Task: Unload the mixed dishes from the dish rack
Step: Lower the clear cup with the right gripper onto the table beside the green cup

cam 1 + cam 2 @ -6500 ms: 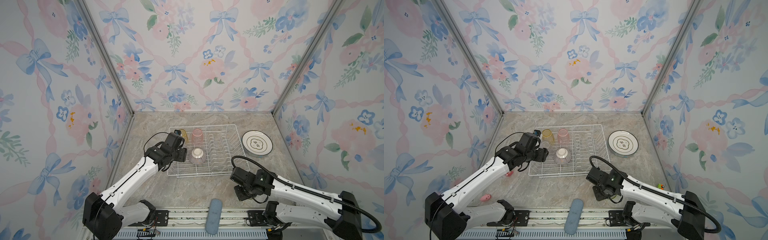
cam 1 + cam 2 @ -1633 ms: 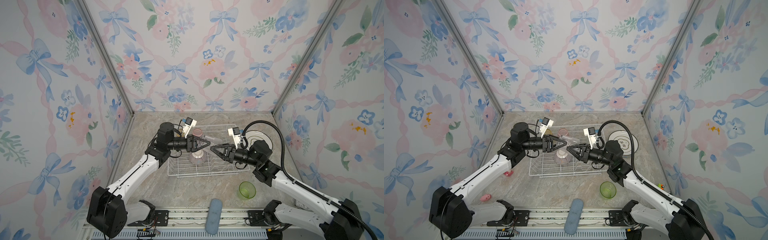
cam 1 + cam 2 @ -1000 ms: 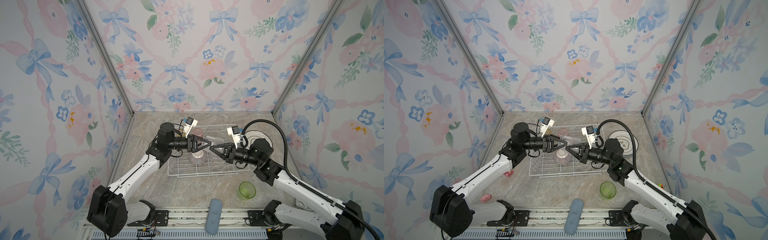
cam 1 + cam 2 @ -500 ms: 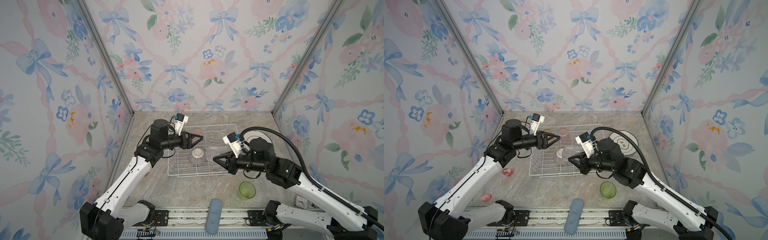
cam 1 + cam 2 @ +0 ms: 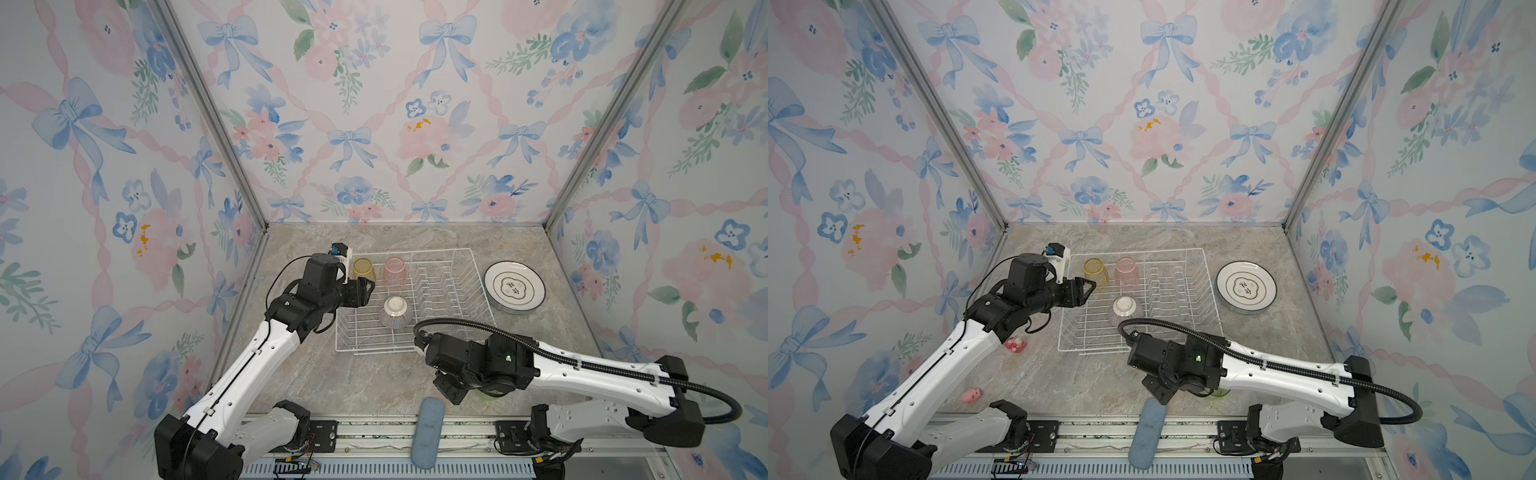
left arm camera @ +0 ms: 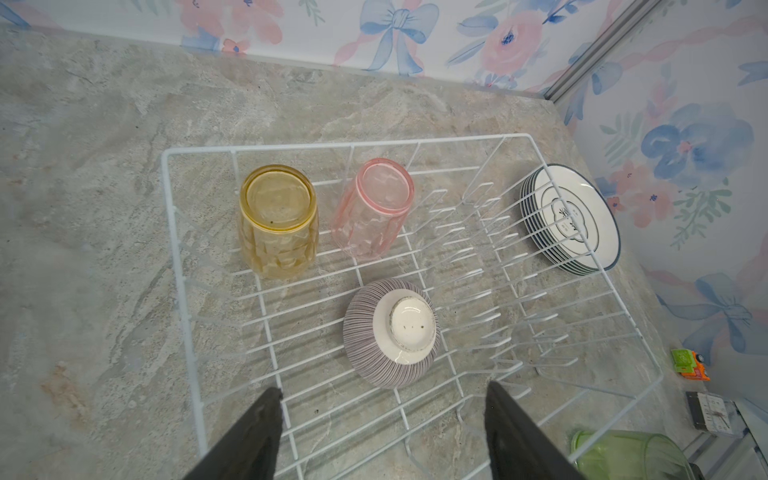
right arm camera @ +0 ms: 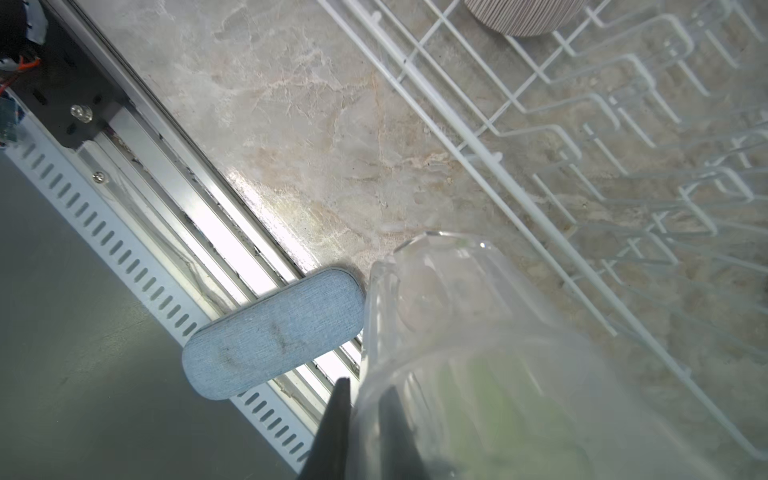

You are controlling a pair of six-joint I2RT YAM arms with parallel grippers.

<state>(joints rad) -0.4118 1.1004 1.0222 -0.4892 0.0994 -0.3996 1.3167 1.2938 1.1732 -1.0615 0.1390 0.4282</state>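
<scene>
– So, where was the clear tumbler (image 7: 478,332) at that moment?
– Already out of the dish rack (image 6: 353,144). Shortly before, both grippers had met above the rack. Now the right gripper (image 7: 365,386) had brought it to the near right of the table, low over the green tumbler (image 6: 627,455), whose colour showed through its wall.
– And the jaws?
– The right ones were clenched on the tumbler's wall, seemingly one finger inside and one outside. The left gripper (image 6: 382,392) had drawn back to the rack's left side, jaws wide apart, holding nothing.
– What remained?
– The yellow tumbler (image 5: 363,269), pink tumbler (image 5: 395,270) and bowl (image 5: 395,311) stood upside down inside. The plates (image 5: 514,286) lay stacked right of the rack. I judged that three pieces were left.
</scene>
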